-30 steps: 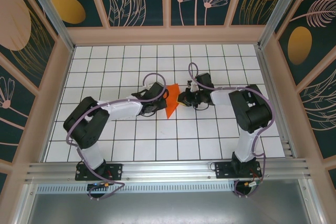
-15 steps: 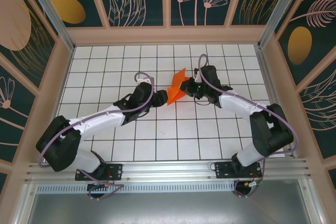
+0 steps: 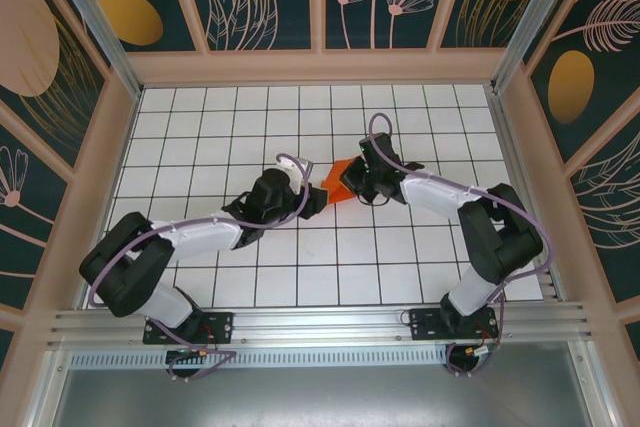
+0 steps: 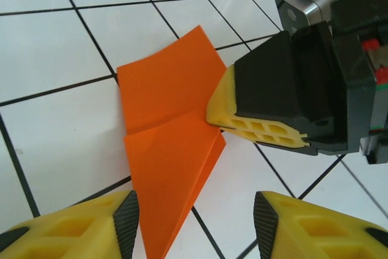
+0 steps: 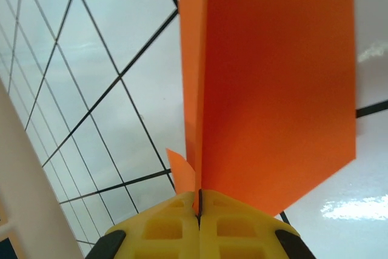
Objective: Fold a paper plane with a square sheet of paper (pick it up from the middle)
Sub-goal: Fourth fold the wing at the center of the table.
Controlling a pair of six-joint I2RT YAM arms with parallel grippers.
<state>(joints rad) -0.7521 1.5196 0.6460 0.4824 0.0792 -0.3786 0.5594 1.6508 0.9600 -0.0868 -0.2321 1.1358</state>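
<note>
Just left of the table's (image 3: 200, 127) middle, the left gripper (image 3: 312, 199) (image 4: 194, 222) stands with jaws apart, gripping nothing; the pointed near end of the paper (image 3: 335, 179) (image 4: 167, 119) reaches between its fingers. The folded, creased orange paper is held over the table's middle, its left part in the air. Just right of the middle, the right gripper (image 3: 352, 179) (image 5: 199, 201) is clenched on the paper's right edge.

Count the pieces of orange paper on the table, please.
1. The folded paper is mid-table between the two arms. The right tool is shut on its edge, and the left tool is open just before it. Another piece could be hidden under the arms.
</note>
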